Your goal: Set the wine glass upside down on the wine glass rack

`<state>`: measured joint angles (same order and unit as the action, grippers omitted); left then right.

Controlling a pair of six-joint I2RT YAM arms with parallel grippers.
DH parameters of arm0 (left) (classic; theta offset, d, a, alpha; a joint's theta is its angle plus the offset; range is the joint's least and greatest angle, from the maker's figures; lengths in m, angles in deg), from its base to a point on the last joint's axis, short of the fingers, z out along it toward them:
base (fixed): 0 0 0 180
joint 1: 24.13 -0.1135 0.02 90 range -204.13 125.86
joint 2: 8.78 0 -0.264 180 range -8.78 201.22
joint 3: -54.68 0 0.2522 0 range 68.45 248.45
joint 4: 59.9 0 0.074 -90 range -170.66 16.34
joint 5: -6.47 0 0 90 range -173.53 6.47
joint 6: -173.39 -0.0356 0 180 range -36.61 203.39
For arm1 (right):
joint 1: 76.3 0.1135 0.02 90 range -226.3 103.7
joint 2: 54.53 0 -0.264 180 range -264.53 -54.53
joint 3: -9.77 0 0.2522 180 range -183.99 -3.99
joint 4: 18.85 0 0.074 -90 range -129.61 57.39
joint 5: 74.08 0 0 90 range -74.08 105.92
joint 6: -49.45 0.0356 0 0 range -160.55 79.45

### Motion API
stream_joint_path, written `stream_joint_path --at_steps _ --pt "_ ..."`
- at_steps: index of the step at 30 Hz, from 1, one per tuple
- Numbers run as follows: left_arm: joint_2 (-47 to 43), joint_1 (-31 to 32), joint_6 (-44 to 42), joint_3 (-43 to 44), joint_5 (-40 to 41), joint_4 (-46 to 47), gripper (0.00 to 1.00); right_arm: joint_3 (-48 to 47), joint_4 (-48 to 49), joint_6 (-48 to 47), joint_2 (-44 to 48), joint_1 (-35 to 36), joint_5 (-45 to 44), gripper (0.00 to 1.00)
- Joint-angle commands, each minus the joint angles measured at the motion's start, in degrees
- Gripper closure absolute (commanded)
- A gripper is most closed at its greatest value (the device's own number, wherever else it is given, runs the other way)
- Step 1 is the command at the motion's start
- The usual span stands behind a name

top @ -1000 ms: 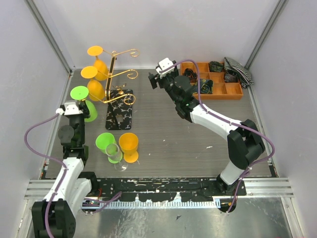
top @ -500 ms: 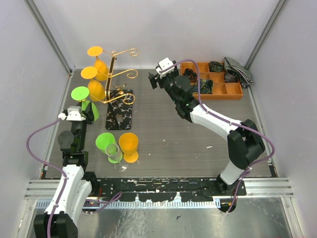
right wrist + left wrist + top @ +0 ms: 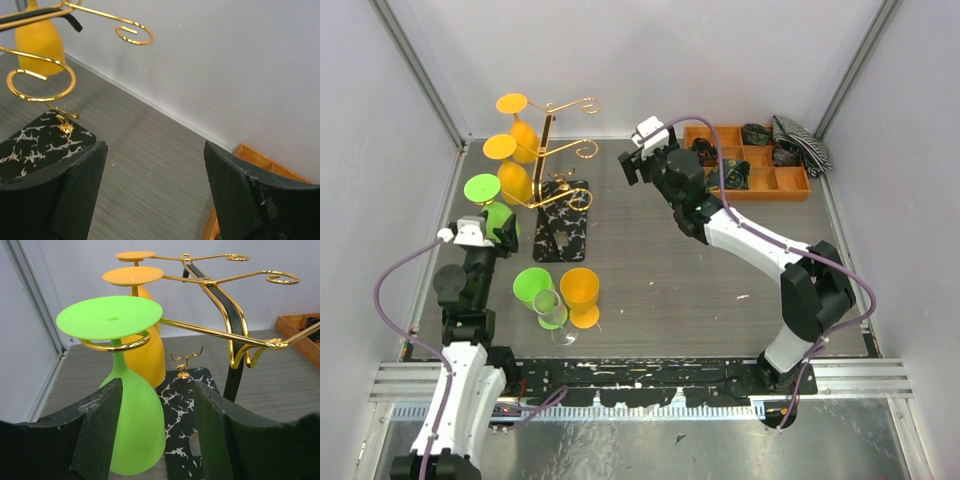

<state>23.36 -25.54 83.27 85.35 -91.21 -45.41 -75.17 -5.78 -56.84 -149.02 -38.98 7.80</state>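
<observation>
A green wine glass (image 3: 496,212) hangs upside down by its foot in a curled arm of the gold wire rack (image 3: 552,150), which stands on a black marbled base (image 3: 563,222). In the left wrist view the green glass (image 3: 135,425) hangs from the gold ring, its bowl just ahead of my left finger (image 3: 100,430). My left gripper (image 3: 505,232) (image 3: 157,386) is open and holds nothing. Two orange glasses (image 3: 512,128) hang on the rack's other arms. My right gripper (image 3: 638,162) (image 3: 155,146) is open and empty, above the table to the right of the rack.
A green glass (image 3: 532,285), a clear glass (image 3: 551,308) and an orange glass (image 3: 580,292) stand upright on the table near the base. An orange compartment tray (image 3: 752,172) and a striped cloth (image 3: 802,142) sit at the back right. Walls close in the left side.
My left gripper has shifted slightly right and toward the near edge, still close to the hanging green glass, which stays on the rack. My right gripper has barely moved.
</observation>
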Motion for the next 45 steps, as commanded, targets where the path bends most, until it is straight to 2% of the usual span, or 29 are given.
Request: stream_joint_path --at_steps 1,6,11,14,20,32,45 --pt "-6.50 -0.18 0.27 3.87 -0.38 -13.52 0.34 -4.57 -7.40 3.98 4.39 -0.22 -1.98 0.16" --pt "-11.14 -0.18 -1.48 10.32 0.31 -30.56 0.32 -6.43 -18.85 8.60 7.22 -0.22 -1.45 0.15" --pt "-9.97 -0.18 -2.34 18.95 0.00 -46.61 0.29 -8.59 -28.83 11.02 8.99 -0.23 -0.63 0.13" --pt "-7.42 -0.17 -0.83 24.25 -0.81 -55.58 0.28 -9.92 -31.51 11.35 8.71 -0.23 -0.60 0.13" --pt "-1.38 -0.22 4.20 34.15 -1.99 -67.84 0.28 -13.73 -33.03 12.85 6.78 -0.26 0.99 0.11" --pt "2.70 -0.08 9.35 41.88 -7.84 -79.78 0.30 -13.84 -33.51 13.85 6.69 -0.28 -0.04 0.11" --pt "13.40 0.46 13.20 50.30 -2.00 -90.20 0.32 -14.13 -33.51 14.92 6.61 -0.26 -0.61 0.11"
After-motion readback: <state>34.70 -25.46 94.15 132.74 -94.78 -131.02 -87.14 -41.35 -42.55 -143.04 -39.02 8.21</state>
